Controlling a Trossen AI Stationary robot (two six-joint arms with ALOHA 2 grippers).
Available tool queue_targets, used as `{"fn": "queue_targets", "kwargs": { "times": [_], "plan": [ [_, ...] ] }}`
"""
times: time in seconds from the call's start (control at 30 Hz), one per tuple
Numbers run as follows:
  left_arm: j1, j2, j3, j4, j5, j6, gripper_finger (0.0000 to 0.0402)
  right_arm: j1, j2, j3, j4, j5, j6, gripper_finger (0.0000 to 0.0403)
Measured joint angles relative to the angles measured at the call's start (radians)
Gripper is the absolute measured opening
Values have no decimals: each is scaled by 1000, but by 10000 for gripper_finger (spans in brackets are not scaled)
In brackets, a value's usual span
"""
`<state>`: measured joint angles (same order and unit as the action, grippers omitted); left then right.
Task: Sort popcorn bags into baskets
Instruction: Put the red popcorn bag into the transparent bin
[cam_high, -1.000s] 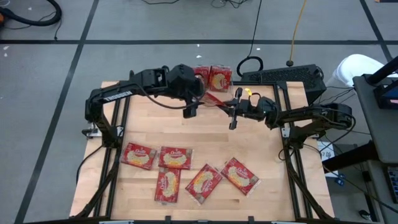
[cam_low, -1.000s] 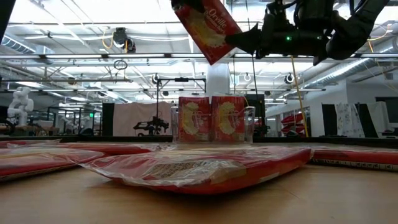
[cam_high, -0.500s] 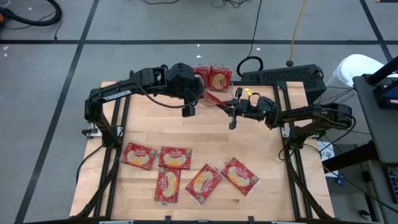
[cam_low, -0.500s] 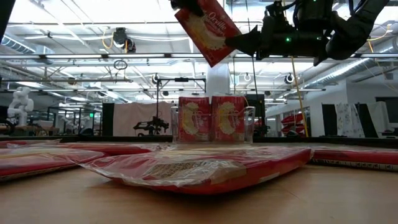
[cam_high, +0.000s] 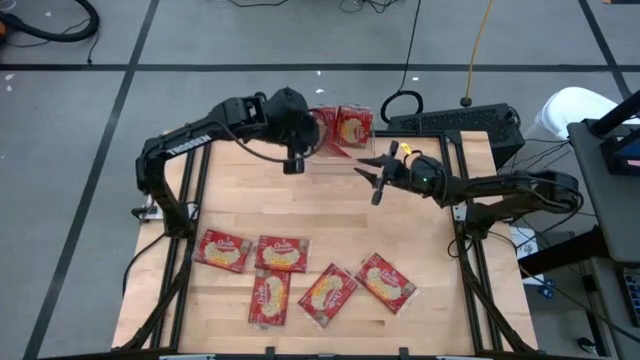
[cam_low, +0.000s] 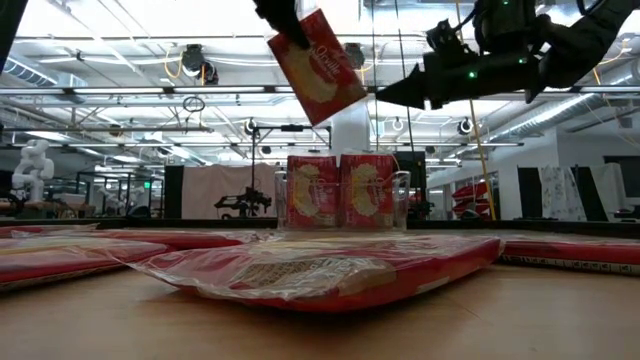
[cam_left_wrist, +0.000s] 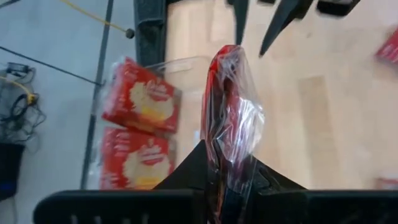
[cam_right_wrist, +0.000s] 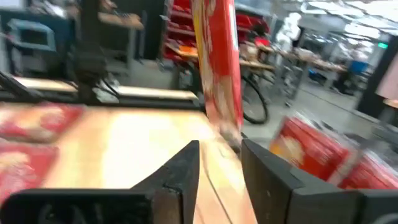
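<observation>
Here, the left arm reaches across the far part of the wooden table (cam_high: 230, 190), its left gripper (cam_high: 297, 150) raised in the air just beside the clear basket (cam_high: 330, 140) at the table's far edge. Its fingers are clamped on one popcorn bag (cam_low: 315, 65), which hangs tilted, high above the tabletop and a little to the left of the basket as the low view sees it. Two more red bags (cam_low: 340, 190) stand upright side by side inside the basket.

The right arm stretches in from the opposite side, and its right gripper (cam_high: 378, 177) hovers near the basket, close to the held bag but apart from it. Its dark fingers (cam_right_wrist: 180, 171) stand parted with nothing between them.

Well away from the basket, five loose bags (cam_high: 300, 275) lie flat in a loose cluster toward the near edge. Between the basket and that cluster the wood is bare, giving open room under both arms.
</observation>
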<state>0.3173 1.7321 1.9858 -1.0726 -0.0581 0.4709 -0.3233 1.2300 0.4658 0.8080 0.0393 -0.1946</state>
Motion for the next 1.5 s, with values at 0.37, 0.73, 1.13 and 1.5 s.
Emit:
{"fn": "queue_targets", "kwargs": {
  "times": [0.37,0.73,1.13,1.5],
  "plan": [
    [112,58,0,101,-95,122,41,-5,-143,-94,-26,71,-55,117],
    [159,160,0,77,-57,99,45,-18,-237,-178,23,118,-57,116],
    [202,277,0,31,-50,92,46,-18,-249,-189,30,117,-54,116],
    [212,323,0,74,-73,94,47,-18,-249,-189,30,114,-53,116]
  ]
}}
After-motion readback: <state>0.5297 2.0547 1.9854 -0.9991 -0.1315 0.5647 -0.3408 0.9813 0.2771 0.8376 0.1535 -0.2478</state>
